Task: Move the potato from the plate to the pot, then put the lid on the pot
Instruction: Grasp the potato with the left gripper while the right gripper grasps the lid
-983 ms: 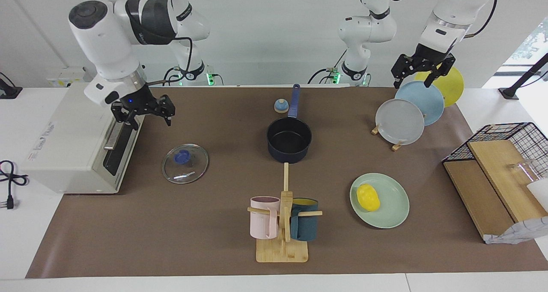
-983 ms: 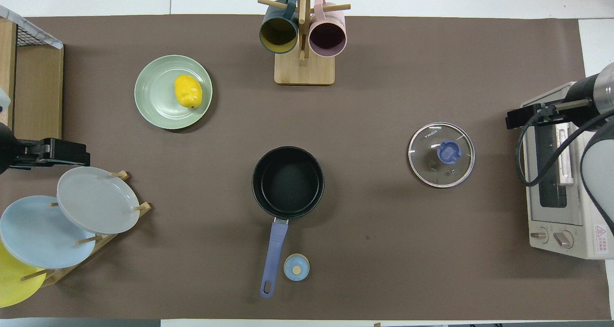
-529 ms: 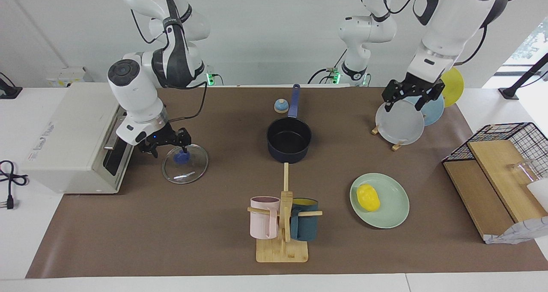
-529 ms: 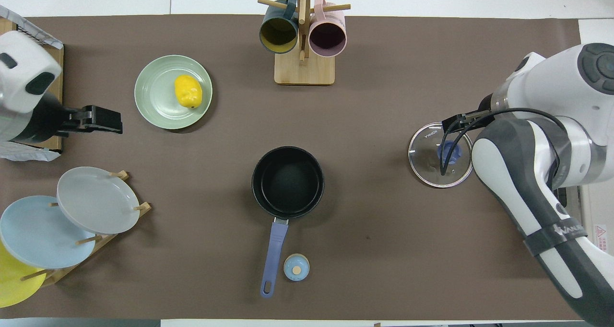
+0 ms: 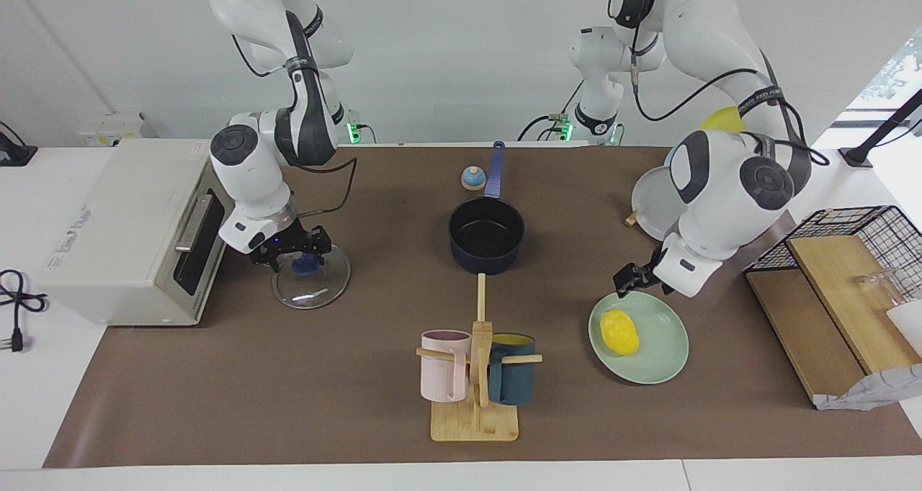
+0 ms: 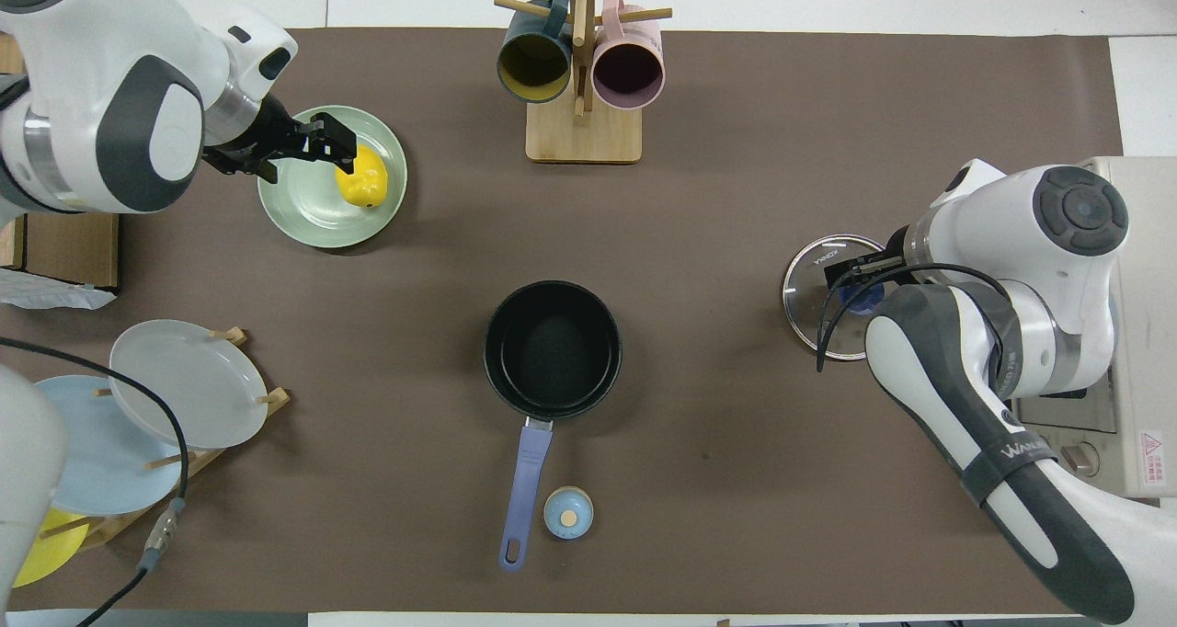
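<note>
The yellow potato [image 5: 619,331] [image 6: 366,184] lies on the mint-green plate [image 5: 659,347] [image 6: 299,204] toward the left arm's end of the table. My left gripper [image 5: 625,278] [image 6: 333,144] hangs open well above the plate's rim, beside the potato and clear of it. The navy pot [image 5: 486,233] [image 6: 552,347] stands empty mid-table, its handle pointing toward the robots. The glass lid [image 5: 311,286] [image 6: 814,287] lies flat toward the right arm's end. My right gripper [image 5: 294,252] [image 6: 851,273] is low over the lid, open, with its fingers still above the blue knob.
A mug tree [image 5: 475,376] [image 6: 581,66] with two mugs stands farther from the robots than the pot. A plate rack [image 5: 655,203] [image 6: 184,383], a toaster oven [image 5: 122,232], a wire basket [image 5: 843,260] and a small bell-shaped knob [image 5: 472,178] [image 6: 568,512] are also on the table.
My left arm swung from over the plate rack down over the mint plate beside the potato. My right gripper moved from the oven down to a little above the lid's knob.
</note>
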